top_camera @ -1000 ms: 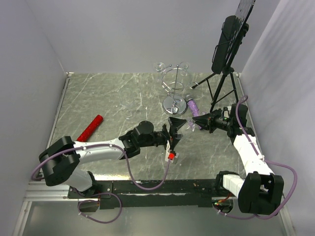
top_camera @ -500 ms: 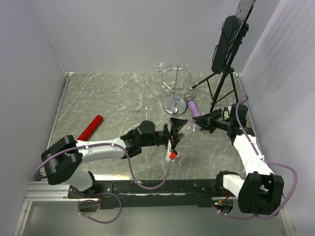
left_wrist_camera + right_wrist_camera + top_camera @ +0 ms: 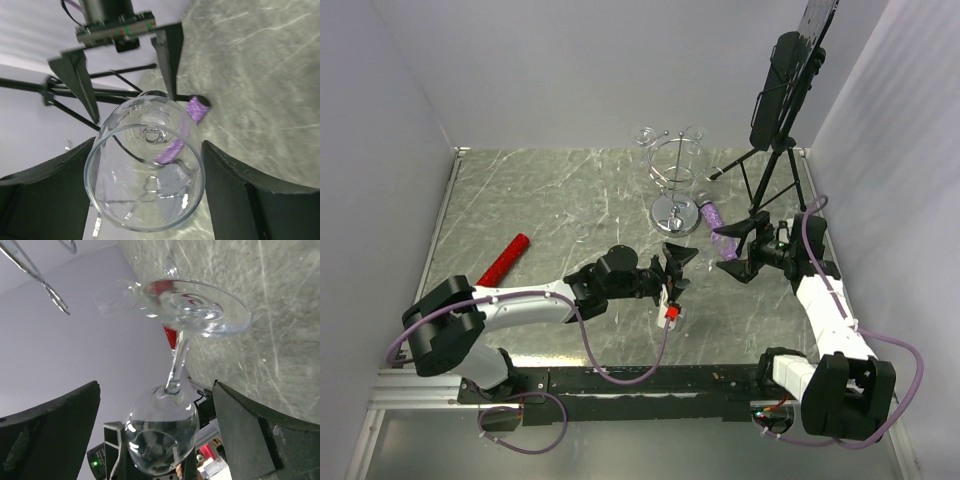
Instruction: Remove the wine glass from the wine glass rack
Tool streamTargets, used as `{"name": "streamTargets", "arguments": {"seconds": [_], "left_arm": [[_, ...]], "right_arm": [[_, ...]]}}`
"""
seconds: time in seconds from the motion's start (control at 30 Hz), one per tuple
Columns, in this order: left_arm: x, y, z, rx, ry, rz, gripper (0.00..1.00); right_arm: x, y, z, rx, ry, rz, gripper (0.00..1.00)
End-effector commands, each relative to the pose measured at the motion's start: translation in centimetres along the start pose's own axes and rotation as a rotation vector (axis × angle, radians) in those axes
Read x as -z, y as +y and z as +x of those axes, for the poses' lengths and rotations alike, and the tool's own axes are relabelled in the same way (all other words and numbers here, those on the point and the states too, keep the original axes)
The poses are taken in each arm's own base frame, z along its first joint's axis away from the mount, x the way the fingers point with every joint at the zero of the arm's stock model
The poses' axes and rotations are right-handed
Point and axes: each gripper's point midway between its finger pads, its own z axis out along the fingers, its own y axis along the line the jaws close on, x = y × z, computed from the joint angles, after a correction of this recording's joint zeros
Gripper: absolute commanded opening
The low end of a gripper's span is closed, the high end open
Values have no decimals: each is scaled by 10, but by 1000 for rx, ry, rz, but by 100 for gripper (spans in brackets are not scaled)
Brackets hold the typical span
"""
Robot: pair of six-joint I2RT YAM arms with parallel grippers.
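A red cylinder (image 3: 504, 258) lies on the marbled table (image 3: 550, 200) at the left. The left arm (image 3: 520, 300) stretches low from its base toward the table's middle. The left gripper (image 3: 678, 262) is clamped on the bowl of the wine glass (image 3: 145, 170), one finger pressing each side. The glass is held on its side, its rim facing the left wrist camera and its stem and round foot (image 3: 200, 307) pointing at the right gripper. A purple object (image 3: 712, 215) on the table shows through the clear bowl. The glass is off the wine glass rack (image 3: 672, 185), which stands just behind on its shiny disc base. The right arm (image 3: 825, 310) reaches in from the right. The right gripper (image 3: 723, 253) has its jaws spread wide, apart from the glass's foot. A black tripod stand (image 3: 775, 160) rises behind it.
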Motion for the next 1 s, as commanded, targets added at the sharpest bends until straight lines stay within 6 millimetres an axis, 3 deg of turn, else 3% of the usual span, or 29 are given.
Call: {"name": "streamTargets", "arguments": {"seconds": [0.0,0.23,0.33,0.47,0.63,0.77,0.97], "left_arm": [[12,47,-25,85,-42,-106,1],[33,28,-12,447,112,-36,1],[51,33,-14,577,160,-33,1],[83,26,-6,747,249,37,1],[134,25,20,1005,399,26,1],[190,27,46,1036,517,-87,1],[267,15,75,1055,714,-241,1]], "right_arm": [[9,-13,-3,8,-37,28,100],[20,-17,-19,49,-117,38,100],[27,-13,-26,93,-160,45,100],[37,-14,-37,132,-225,74,100],[46,-16,-49,180,-281,99,100],[50,-19,-60,182,-320,115,100],[57,-21,-76,192,-374,149,100]]}}
